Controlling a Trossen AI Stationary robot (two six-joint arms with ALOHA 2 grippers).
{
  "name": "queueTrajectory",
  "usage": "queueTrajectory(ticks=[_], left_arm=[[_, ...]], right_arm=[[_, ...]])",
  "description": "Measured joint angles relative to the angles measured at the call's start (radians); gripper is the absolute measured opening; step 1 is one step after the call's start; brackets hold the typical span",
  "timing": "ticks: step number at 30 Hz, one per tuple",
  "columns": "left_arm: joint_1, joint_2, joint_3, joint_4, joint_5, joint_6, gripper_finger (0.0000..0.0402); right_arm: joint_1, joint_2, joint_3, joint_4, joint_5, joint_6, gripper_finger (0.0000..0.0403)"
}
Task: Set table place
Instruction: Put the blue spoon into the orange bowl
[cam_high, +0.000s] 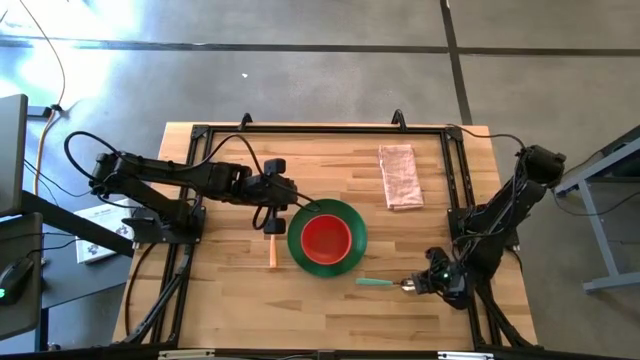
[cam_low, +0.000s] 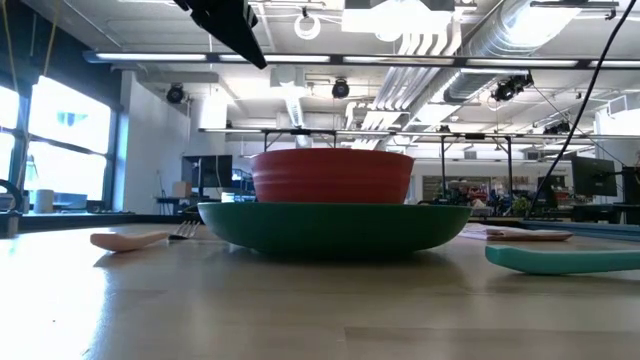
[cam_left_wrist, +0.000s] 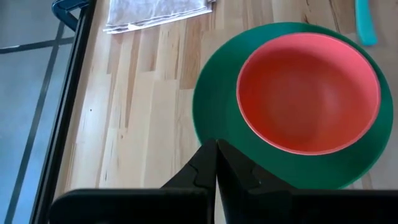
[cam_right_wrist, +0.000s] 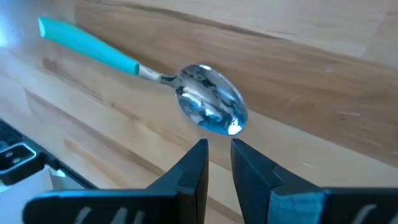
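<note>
Wood planks, pale and smooth, make up your table (cam_high: 230, 300), and a black metal rail runs round it. In the middle sits a round red bowl (cam_high: 326, 238) inside a wide green plate (cam_high: 300, 250). Your left gripper (cam_left_wrist: 216, 163) hangs by the plate's rim, fingers pressed together. Your right gripper (cam_right_wrist: 218, 157) is nearly closed, holding nothing, just beside a shiny spoon (cam_right_wrist: 208, 107) with a teal handle. You can see a folded cloth (cam_high: 400, 177) lying flat near the far edge.

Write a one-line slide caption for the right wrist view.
Right gripper poised just short of a teal-handled spoon lying on the wooden table.
</note>
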Motion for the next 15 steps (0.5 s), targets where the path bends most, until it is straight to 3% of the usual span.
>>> queueTrajectory(ticks=[6, 15], left_arm=[[0.000, 0.000, 0.000, 0.000, 0.000, 0.000, 0.0000], [0.000, 0.000, 0.000, 0.000, 0.000, -0.010, 0.0000]], right_arm=[[-0.020, 0.000, 0.000, -0.026, -0.066, -0.021, 0.0067], [-0.019, 0.000, 0.000, -0.062, -0.066, -0.013, 0.0129]])
